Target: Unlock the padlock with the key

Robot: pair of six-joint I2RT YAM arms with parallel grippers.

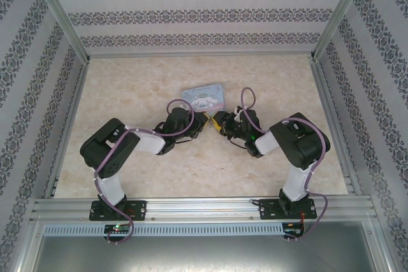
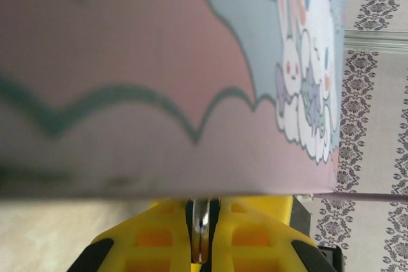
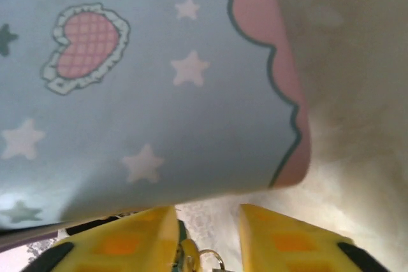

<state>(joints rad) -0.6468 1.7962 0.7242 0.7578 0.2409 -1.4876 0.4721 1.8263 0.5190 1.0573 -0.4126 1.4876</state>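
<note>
Padlock [image 2: 201,227] lengthwise in left hand [image 2: 201,205]

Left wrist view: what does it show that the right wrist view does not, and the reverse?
In the left wrist view: white cartoon animals on the tin, the patterned wall, and the left gripper shut on a thin silvery metal piece. In the right wrist view: a pink heart and white stars on the tin, and the right gripper open, a small metal ring low in its gap. In both: the tin's pink scalloped border, close above yellow fingers.
</note>
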